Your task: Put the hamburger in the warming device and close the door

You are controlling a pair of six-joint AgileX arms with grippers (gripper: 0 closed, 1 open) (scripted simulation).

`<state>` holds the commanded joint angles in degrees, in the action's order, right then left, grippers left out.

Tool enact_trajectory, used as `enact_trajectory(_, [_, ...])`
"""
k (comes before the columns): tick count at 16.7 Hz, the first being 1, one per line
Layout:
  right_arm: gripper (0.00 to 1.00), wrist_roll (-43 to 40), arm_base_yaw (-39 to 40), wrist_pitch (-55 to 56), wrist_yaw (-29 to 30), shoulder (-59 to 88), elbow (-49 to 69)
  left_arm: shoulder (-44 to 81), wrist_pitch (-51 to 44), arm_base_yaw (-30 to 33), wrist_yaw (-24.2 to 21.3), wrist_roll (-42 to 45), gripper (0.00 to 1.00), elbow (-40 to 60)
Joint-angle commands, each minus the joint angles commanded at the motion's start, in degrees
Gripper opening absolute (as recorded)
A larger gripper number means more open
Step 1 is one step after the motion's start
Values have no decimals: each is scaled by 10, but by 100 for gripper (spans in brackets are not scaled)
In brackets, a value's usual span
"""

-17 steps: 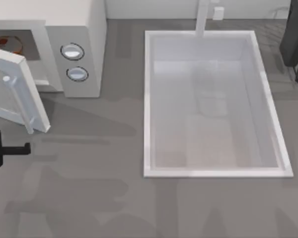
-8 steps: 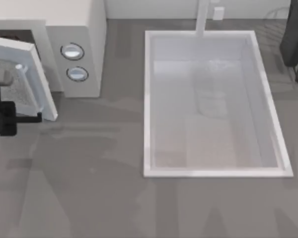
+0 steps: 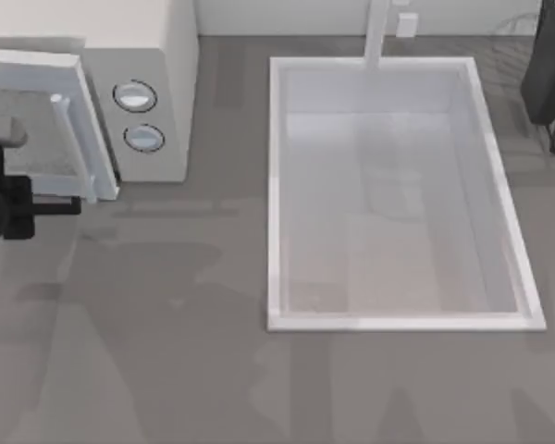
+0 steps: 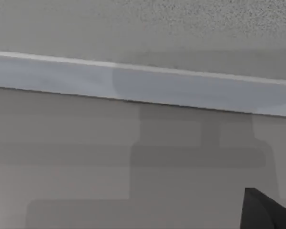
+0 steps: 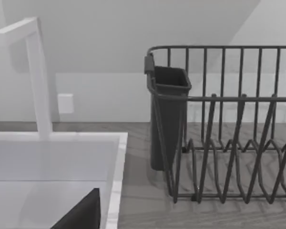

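Pressing against the outer face of the door (image 3: 46,116), the left gripper (image 3: 51,205) is seen at the left edge of the top view, at the near side of the panel. Whether its fingers are spread or together cannot be told from these pictures. The door is nearly shut against the warming device (image 3: 139,37); a narrow angle remains, with the free edge and the slim handle (image 3: 63,139) lying toward the dials. The door lies directly beyond the gripper, toward the back of the table, so the remaining push is judged to run that way. The long axis of the door runs left to right across the front of the warming device. In the left wrist view, the pale lower edge of the door (image 4: 143,88) is seen close ahead as a band.

The hamburger is hidden behind the door; it is judged to be inside the warming device.

The left arm is much the nearer to the door. The right arm (image 3: 550,74) is out of the top view, back on the near side, with the dish rack (image 5: 229,124) some way ahead of it, and the state of its fingers cannot be told.

Count: one warming device, one door, two dials (image 3: 135,96), one sink (image 3: 273,185), one tap (image 5: 38,81), one dish rack.
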<state>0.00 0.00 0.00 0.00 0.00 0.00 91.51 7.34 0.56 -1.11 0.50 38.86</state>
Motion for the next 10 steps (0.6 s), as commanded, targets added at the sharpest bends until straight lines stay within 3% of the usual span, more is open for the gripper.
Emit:
enact_trajectory(6, [100,0,0,0,0,0,0,143,-11,2,1,-2,0,160])
enact_trajectory(10, [100,0,0,0,0,0,0,187,-17,4,1,-1,0,205])
